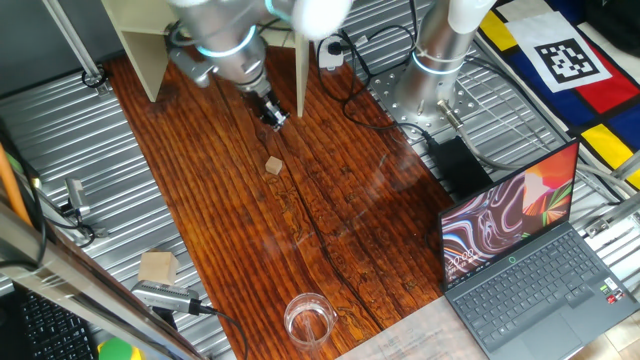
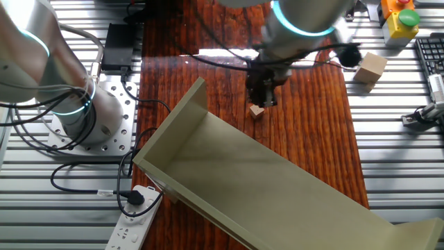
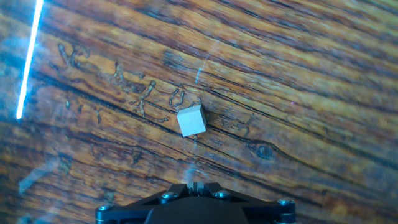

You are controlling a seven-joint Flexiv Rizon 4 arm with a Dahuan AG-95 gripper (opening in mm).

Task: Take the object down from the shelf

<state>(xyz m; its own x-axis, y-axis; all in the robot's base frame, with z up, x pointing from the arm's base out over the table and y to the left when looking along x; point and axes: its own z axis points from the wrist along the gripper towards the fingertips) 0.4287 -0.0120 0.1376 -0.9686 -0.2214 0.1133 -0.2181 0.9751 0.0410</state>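
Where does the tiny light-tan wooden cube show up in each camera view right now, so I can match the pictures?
One fixed view: the tiny light-tan wooden cube lies on the dark wooden tabletop, below the gripper.
The other fixed view: cube on the tabletop just under the gripper, beside the cream-beige shelf.
Hand view: cube near picture centre, on wood grain.
Shared landmark: the dark wooden tabletop.

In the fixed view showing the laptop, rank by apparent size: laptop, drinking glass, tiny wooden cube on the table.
1. laptop, nearest the camera, which inflates it
2. drinking glass, also near
3. tiny wooden cube, farther back
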